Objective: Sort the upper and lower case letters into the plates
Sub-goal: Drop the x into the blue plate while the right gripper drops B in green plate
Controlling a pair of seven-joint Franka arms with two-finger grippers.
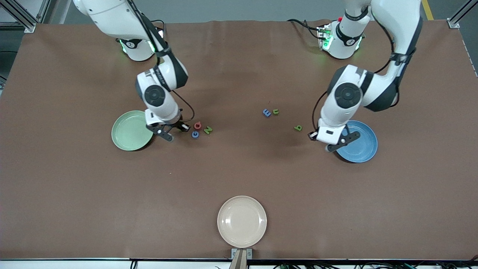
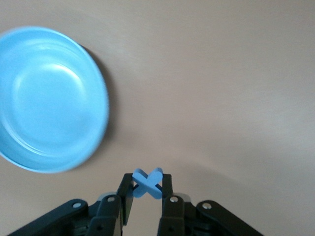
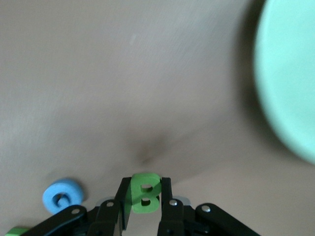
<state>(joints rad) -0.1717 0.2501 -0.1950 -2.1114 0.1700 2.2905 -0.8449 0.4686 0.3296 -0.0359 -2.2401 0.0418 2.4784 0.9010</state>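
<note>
left gripper [image 2: 146, 189] clamps blue x [image 2: 147, 182]; right gripper [image 3: 145, 196] clamps green b [image 3: 145, 192].

green B [image 3: 144, 193], blue x [image 2: 147, 183], blue plate [image 2: 29, 152], pale-green plate [image 3: 290, 98]

Left gripper [image 2: 147, 186] pinching blue x letter [image 2: 147, 183] between fingers, hanging over bare table [image 2: 221, 98] beside blue plate [image 2: 49, 98].

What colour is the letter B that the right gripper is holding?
Green. The B shows best in the right wrist view, pinched in the right gripper.
</note>
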